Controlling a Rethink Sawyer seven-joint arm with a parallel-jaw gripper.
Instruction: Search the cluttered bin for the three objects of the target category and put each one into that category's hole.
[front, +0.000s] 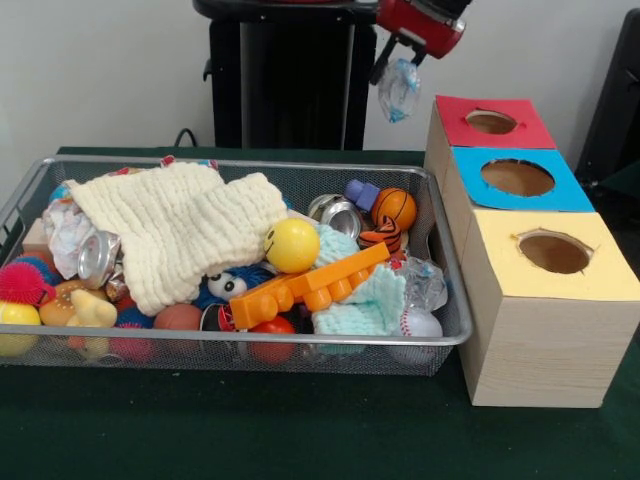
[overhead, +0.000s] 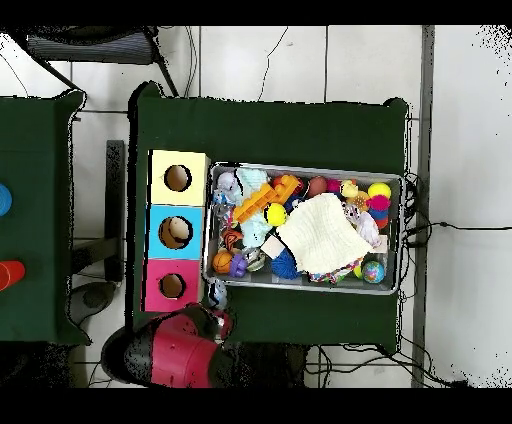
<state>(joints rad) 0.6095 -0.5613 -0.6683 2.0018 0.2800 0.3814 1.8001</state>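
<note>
My gripper (front: 398, 58) hangs high at the back, shut on a crumpled clear plastic wrapper (front: 398, 90) that dangles below it. In the overhead view the gripper (overhead: 214, 306) and the wrapper (overhead: 217, 294) sit just beside the red box (overhead: 172, 285), off its hole and outside the bin's corner. The red box's hole (front: 491, 121) is to the right of the wrapper and lower. The wire mesh bin (front: 452, 335) holds mixed clutter: a cream cloth (front: 180, 230), a yellow smiley ball (front: 292, 245), an orange block (front: 310, 285), a small basketball (front: 396, 207) and crushed cans (front: 97, 258).
Three wooden boxes stand in a row beside the bin: red (front: 490, 122), blue (front: 518, 178) and yellow (front: 555, 255), each with a round hole on top. More crumpled plastic (front: 425, 283) and a baseball (front: 420, 323) lie in the bin's near right corner.
</note>
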